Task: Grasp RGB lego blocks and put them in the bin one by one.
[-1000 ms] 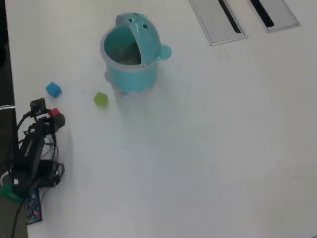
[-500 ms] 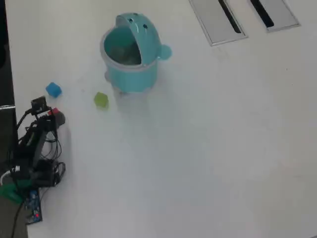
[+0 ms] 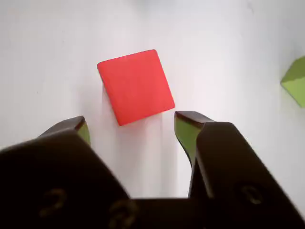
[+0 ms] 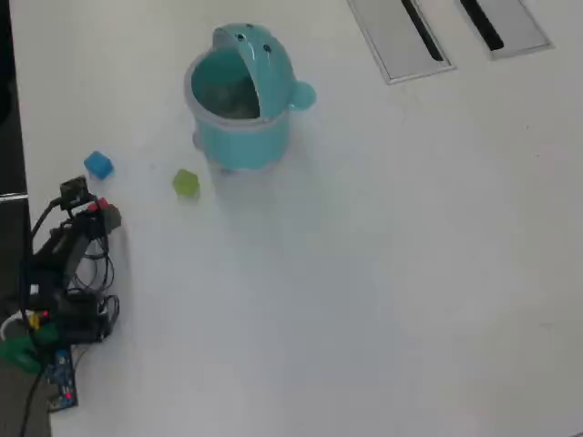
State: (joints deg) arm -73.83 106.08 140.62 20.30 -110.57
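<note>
Three blocks are out on the white table [image 4: 383, 273], and none of them shows inside the bin [image 4: 239, 100], so as far as the pictures go the task looks to be at its very start, with every drop still to make. In the wrist view the gripper [image 3: 131, 126] hangs over the red block [image 3: 136, 87] with its jaws spread wide; the two green-lined tips stand apart on either side, just short of the block's near edge, touching nothing and holding nothing. The red block lies flat on the table, turned a little askew to the jaws, and sits just beyond the gap between them, not yet inside it. At the right edge of that view a corner of the green block [image 3: 295, 81] shows, well clear of the jaws. In the overhead view the arm [image 4: 64, 264] stands at the left side of the table, its wrist over a sliver of red [image 4: 99, 205]; the blue block [image 4: 97, 165] lies a little above it in that view, the green block [image 4: 186, 183] lies between the arm and the bin, and the teal bin stands upright farther on, its hooded lid tipped back and its mouth open. Two grey slotted panels [image 4: 401, 36] lie at the top right, far from the work. My reading is that the red block is the first target, and that closing on it, carrying it to the bin and then repeating for the green and blue blocks all remain.
</note>
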